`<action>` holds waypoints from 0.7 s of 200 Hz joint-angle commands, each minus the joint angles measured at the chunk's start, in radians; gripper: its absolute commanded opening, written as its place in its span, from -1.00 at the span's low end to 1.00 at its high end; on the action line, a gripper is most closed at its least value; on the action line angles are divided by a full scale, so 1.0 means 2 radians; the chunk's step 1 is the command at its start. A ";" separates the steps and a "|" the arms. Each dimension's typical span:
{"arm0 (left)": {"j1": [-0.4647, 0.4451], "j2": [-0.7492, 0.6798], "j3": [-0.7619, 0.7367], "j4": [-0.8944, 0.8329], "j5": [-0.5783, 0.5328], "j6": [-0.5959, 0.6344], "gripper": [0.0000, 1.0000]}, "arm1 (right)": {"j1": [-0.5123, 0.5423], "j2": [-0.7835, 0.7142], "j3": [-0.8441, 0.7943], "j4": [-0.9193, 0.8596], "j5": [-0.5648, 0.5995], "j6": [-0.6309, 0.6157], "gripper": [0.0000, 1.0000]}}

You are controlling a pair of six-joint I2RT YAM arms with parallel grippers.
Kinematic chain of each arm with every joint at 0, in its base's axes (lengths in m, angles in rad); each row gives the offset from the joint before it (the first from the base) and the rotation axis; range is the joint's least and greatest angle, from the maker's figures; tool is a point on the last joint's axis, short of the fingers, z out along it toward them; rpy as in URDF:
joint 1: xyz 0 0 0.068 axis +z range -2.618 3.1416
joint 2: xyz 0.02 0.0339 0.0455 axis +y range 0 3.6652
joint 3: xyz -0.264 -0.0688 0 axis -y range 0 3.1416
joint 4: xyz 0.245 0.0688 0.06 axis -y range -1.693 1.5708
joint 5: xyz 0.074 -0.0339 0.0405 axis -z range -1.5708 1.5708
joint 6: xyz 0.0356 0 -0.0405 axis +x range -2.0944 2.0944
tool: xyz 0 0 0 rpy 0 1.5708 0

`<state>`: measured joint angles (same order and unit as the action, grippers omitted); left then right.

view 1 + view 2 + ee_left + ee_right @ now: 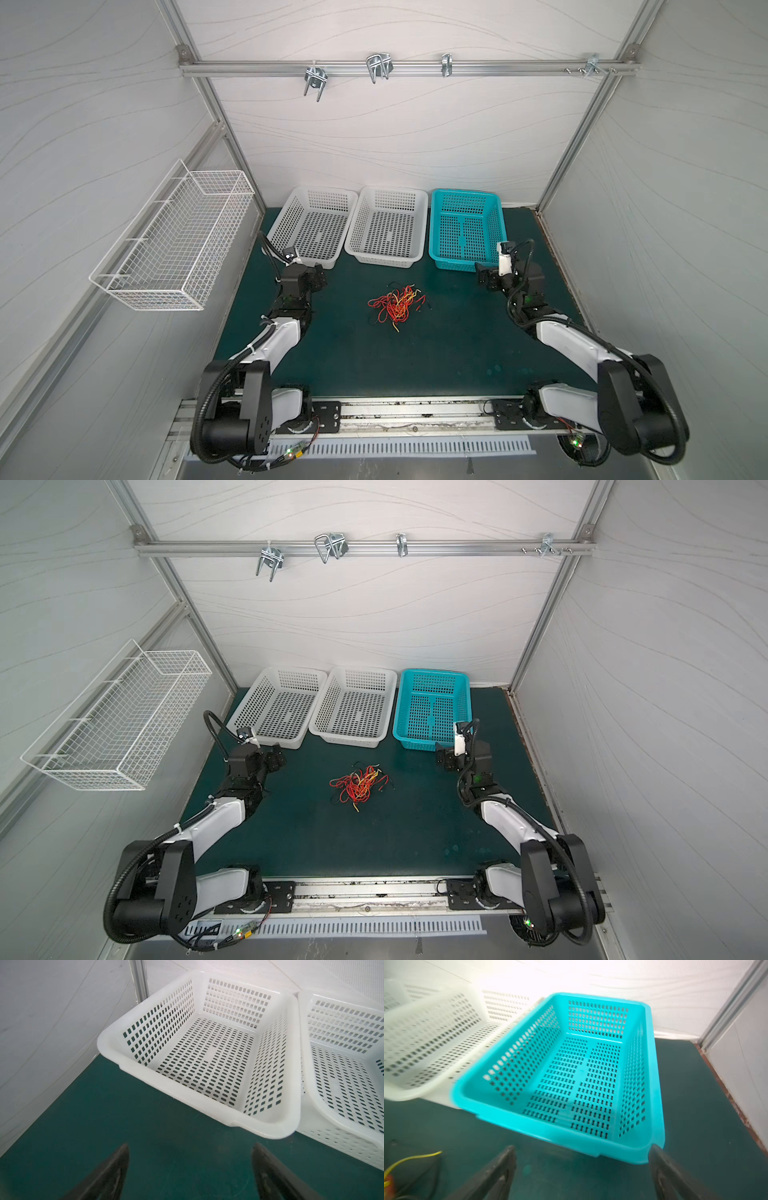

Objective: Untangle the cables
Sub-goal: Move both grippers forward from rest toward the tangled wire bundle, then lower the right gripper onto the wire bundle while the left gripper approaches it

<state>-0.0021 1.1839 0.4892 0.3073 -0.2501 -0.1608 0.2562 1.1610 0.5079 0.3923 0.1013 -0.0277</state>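
Red, yellow, black cables (397, 305) knotted up. My left gripper (190, 1147) and right gripper (583, 1149) both gape empty; I'd pinch a loose end.

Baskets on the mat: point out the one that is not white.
The teal basket, at the right end of the row in both top views. The left basket and the middle basket are white.
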 commanded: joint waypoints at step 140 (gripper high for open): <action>-0.249 -0.190 -0.034 -0.196 0.010 -0.161 0.98 | 0.276 0.046 0.160 -0.226 -0.036 0.149 0.49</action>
<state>-0.4198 0.7845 0.4194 -0.0811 -0.1947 -0.4240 0.7551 1.1694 0.7734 -0.0620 0.0761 0.2020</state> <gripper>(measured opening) 0.990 0.769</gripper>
